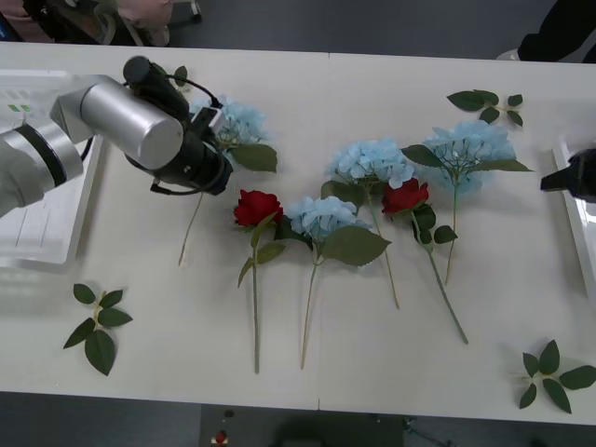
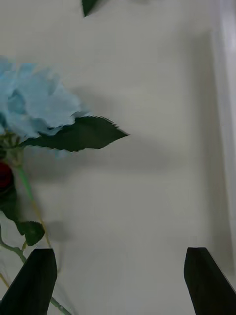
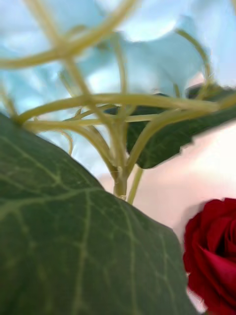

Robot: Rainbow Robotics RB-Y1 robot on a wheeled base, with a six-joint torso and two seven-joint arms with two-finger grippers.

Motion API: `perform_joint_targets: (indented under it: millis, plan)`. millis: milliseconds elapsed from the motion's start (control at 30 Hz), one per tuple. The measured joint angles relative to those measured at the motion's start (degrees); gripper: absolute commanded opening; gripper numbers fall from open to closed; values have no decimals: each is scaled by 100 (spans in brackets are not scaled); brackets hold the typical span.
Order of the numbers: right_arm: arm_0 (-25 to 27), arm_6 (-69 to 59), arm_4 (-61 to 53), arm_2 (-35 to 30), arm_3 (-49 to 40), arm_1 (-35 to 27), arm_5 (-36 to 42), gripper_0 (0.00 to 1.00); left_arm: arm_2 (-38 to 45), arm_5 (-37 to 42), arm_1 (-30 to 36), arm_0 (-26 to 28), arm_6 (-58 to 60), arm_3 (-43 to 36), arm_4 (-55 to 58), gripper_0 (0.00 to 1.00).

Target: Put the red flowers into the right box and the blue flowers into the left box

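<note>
Left gripper (image 1: 212, 154) upper left of frame, down on blue flower (image 1: 233, 123); jaw state you cannot tell. Right gripper (image 2: 118, 280) spread, moving at right edge. Risk: you snag leaf, drag neighbouring rose (image 1: 257, 207). Left box (image 1: 47, 223) at left edge.

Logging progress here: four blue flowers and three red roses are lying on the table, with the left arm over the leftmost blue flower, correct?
Not quite. The front view shows two red flowers, not three. The four blue flowers and the left gripper over the leftmost one are as you said.
</note>
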Motion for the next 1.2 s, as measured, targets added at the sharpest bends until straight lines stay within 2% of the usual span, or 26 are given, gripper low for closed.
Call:
perform_joint_targets:
  millis: [100,200,300,367,433,567,733,800,833,867,1000,1133,1200]
  plan:
    - [-109,-518,431,371,-360,74,1,76,428,867,376,-211,-25,-293,24,0]
    - [-353,-1157,935,724,-371,383,109,76,1251,1855,970,-325,-389,-637,24,0]
    - [-654,-1226,1504,1065,-254,799,230,76,1957,2484,1713,-394,-1736,-703,21,0]
    - [-864,-1232,2087,1351,-151,1067,271,76,2082,2757,2186,-439,-2643,-515,20,0]
    - [-1061,-1315,2388,1634,-44,1288,301,75,1995,2950,2516,-466,-2980,-135,16,0]
    - [-1392,-1806,2497,2002,265,1653,282,76,1690,2959,2738,-395,-3073,789,-391,0]
    - [-1474,-1808,2849,1961,577,2060,277,75,1725,1823,2711,162,-3244,1398,-687,3]
    - [-1474,-1808,2914,1910,702,2185,205,76,1786,1535,2677,366,-3244,1508,-694,22]
    - [-1474,-1808,2958,1896,752,2241,136,75,1812,1375,2644,447,-3244,1571,-744,45]
    - [-1474,-1808,3011,1894,801,2292,73,76,1825,1223,2599,511,-3244,1635,-833,57]
    - [-1474,-1808,3107,1896,995,2483,-22,76,1827,858,2387,585,-3244,1928,-1011,75]
    - [-1474,-1807,3158,1903,1196,2625,-260,75,1827,641,2300,585,-3244,2073,-968,82]
    - [-1474,-1807,3199,1912,1283,2679,-338,67,1827,623,2315,585,-3244,2055,-751,83]
